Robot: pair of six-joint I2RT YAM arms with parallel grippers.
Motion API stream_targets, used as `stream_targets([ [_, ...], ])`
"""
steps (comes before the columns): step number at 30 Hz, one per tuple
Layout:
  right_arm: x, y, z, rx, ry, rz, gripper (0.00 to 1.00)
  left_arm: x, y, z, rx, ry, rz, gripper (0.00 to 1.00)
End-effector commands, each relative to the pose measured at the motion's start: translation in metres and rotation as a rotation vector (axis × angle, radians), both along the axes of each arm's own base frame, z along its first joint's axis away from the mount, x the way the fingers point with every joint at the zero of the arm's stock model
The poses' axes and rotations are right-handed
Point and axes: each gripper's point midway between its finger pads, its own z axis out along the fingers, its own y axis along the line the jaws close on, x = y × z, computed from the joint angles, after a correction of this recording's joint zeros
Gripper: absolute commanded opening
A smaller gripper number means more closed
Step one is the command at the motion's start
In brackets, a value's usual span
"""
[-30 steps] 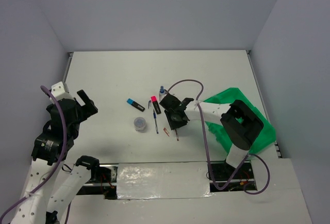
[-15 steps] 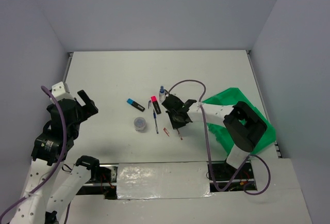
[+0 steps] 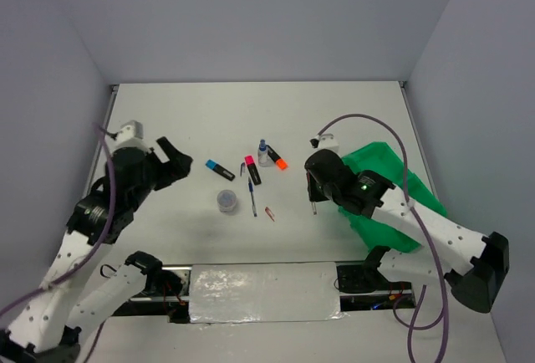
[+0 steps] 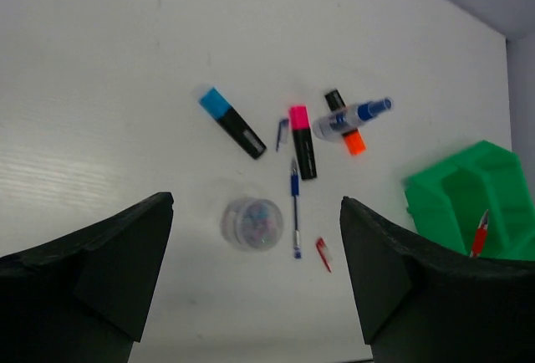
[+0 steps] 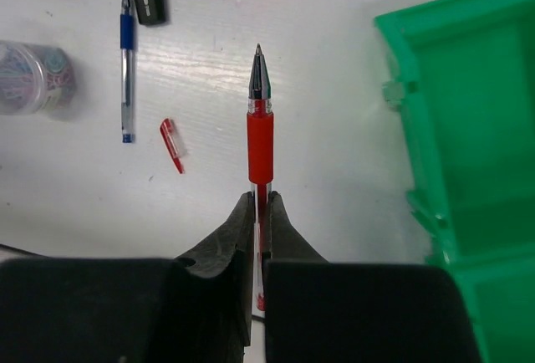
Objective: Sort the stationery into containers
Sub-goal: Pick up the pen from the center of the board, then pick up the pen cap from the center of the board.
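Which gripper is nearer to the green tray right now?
Right. The right gripper, shut on the red pen, hangs just beside the green tray, on its left side. The left gripper, open, is far off to the left, past the round tub.

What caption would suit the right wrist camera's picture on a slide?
The robot's fingers pinch an uncapped red pen, tip pointing away, with the green tray to the right.
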Motion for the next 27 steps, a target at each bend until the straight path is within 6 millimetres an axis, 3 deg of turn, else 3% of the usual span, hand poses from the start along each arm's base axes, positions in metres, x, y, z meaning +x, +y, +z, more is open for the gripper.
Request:
stream_targets([
  [1, -0.009, -0.035, 0.026, -0.080, -0.028, -0.068, 0.00, 0.007, -0.071, -0.037, -0.178, 0.129, -0.064, 0.93],
  [2, -0.017, -0.046, 0.028, -0.126, -0.001, -0.075, 0.00, 0.004, -0.085, -0.045, -0.158, 0.151, -0.060, 0.94],
  [3, -0.016, -0.049, 0.041, -0.124, -0.018, -0.088, 0.00, 0.009, -0.086, -0.051, -0.103, 0.137, 0.019, 0.94],
  [4, -0.017, -0.054, 0.046, -0.131, -0.030, -0.099, 0.00, -0.006, -0.125, -0.040, -0.143, 0.137, -0.038, 0.96],
  [5, -0.018, -0.062, 0.050, -0.151, -0.043, -0.110, 0.00, -0.004, -0.146, -0.061, -0.055, 0.189, -0.022, 0.97],
  [6, -0.018, -0.065, 0.056, -0.148, -0.058, -0.119, 0.00, -0.015, -0.152, -0.074, 0.044, 0.224, -0.010, 0.99],
  [7, -0.020, -0.069, 0.063, -0.133, -0.079, -0.124, 0.00, -0.007, -0.175, -0.081, 0.067, 0.269, 0.029, 0.99],
  [9, -0.023, -0.076, 0.070, -0.125, -0.096, -0.133, 0.00, -0.013, -0.182, -0.098, 0.171, 0.345, 0.062, 0.99],
  [10, -0.026, -0.079, 0.075, -0.106, -0.110, -0.131, 0.00, -0.009, -0.196, -0.091, 0.128, 0.356, 0.087, 0.99],
  [11, -0.029, -0.082, 0.076, -0.110, -0.109, -0.120, 0.00, -0.008, -0.205, -0.113, 0.182, 0.392, 0.095, 0.99],
  [15, -0.038, -0.098, 0.087, -0.123, -0.122, -0.139, 0.00, -0.007, -0.246, -0.145, 0.129, 0.482, 0.065, 0.96],
  [18, -0.042, -0.103, 0.096, -0.106, -0.153, -0.119, 0.00, -0.009, -0.262, -0.168, 0.115, 0.536, 0.066, 0.91],
  [24, -0.047, -0.105, 0.104, -0.072, -0.190, -0.089, 0.00, -0.006, -0.270, -0.183, 0.123, 0.590, 0.123, 0.85],
  [27, -0.047, -0.100, 0.104, -0.061, -0.196, -0.051, 0.00, -0.008, -0.268, -0.201, 0.143, 0.631, 0.159, 0.83],
])
